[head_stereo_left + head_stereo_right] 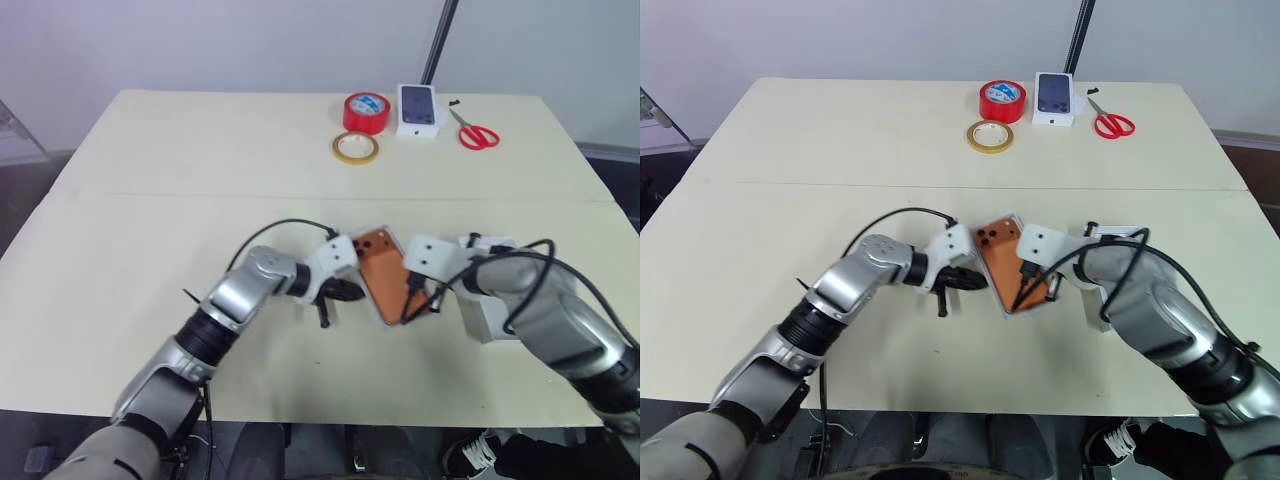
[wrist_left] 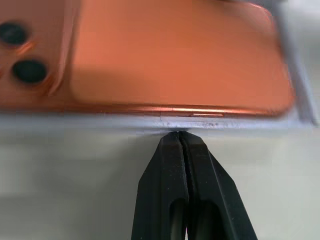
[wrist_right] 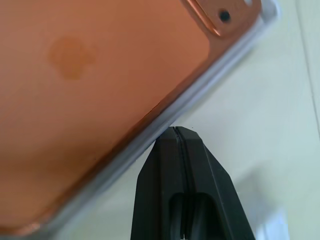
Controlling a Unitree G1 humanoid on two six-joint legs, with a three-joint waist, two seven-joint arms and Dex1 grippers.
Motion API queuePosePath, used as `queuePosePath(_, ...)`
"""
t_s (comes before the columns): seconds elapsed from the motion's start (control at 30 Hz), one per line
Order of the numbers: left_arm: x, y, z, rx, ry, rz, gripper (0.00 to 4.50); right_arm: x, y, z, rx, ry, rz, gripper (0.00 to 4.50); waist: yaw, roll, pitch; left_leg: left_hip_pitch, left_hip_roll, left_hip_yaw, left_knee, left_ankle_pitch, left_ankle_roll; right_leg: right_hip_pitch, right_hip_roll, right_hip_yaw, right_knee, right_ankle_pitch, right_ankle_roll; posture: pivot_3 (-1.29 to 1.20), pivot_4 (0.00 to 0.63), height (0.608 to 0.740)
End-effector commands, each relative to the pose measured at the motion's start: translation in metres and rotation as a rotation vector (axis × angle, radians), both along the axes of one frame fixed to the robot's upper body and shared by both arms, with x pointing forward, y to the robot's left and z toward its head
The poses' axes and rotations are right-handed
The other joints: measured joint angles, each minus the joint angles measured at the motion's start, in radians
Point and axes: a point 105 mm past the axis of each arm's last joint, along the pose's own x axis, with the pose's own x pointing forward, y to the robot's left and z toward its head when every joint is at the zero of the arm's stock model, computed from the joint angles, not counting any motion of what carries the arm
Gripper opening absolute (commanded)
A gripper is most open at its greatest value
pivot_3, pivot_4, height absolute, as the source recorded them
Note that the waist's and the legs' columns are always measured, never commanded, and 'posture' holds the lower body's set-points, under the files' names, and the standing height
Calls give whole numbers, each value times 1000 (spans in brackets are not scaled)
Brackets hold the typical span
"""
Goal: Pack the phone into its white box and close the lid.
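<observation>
Near the bench's (image 1: pixel 150 220) front centre, you had the phone (image 1: pixel 383 272) lying camera-side up in the white box (image 2: pixel 280 121). Your left claw (image 2: pixel 178 141), fingers pressed together and empty, touched the box's one long rim. Your right claw (image 3: pixel 176 134), likewise closed and empty, met the opposite rim.

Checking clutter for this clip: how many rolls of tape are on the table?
2. The red tape roll stands at the table's far edge beside the small printed box; the yellowish tape ring lies flat just in front of it.
</observation>
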Motion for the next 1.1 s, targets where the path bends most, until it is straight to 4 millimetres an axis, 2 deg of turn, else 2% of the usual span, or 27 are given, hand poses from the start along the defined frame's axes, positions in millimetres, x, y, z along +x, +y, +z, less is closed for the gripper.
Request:
queuePosePath(0.03,-12,-31,15,-48,-52,-112,67,-27,10,1,29,50,87,0,2,1,0,0,0,0,0,0,0,0,0,0,0,0,0,0,150,740)
queuePosePath(0.23,-16,-41,14,-64,-36,-139,67,-47,-13,-11,4,106,-5,0,2,1,-1,1,1,0,0,0,0,1,1,0,0,0,0,0,150,740)
queuePosePath(0.43,-15,-31,13,-63,-26,-124,67,-43,-29,-8,-18,71,-76,0,2,1,-1,1,1,0,0,0,0,1,2,0,0,0,0,0,150,740)
queuePosePath(0.63,-11,-10,23,-97,-25,-73,67,-42,-30,28,83,17,-89,0,-1,2,-1,2,1,0,0,0,0,2,2,0,0,0,0,0,150,740)
queuePosePath(0.73,-9,7,32,-135,-63,-39,67,-42,-36,47,157,8,-134,0,-2,2,-1,2,1,0,0,0,0,2,2,0,0,0,0,0,150,740)
queuePosePath(0.87,-12,34,44,-199,-139,-21,67,-43,-46,45,286,73,-263,0,-10,2,-1,2,2,0,-1,0,0,2,1,0,0,0,0,0,150,740)
queuePosePath(0.97,-20,51,53,-231,-219,-32,0,-41,-54,33,380,134,-394,806,-12,2,-1,3,2,-1,-1,0,0,3,0,0,-1,0,0,0,150,740)
queuePosePath(1.1,-27,71,58,-247,-292,-36,0,-39,-57,23,419,167,-485,2826,-12,2,-1,3,2,0,-1,0,0,3,-1,1,-1,0,0,0,150,740)
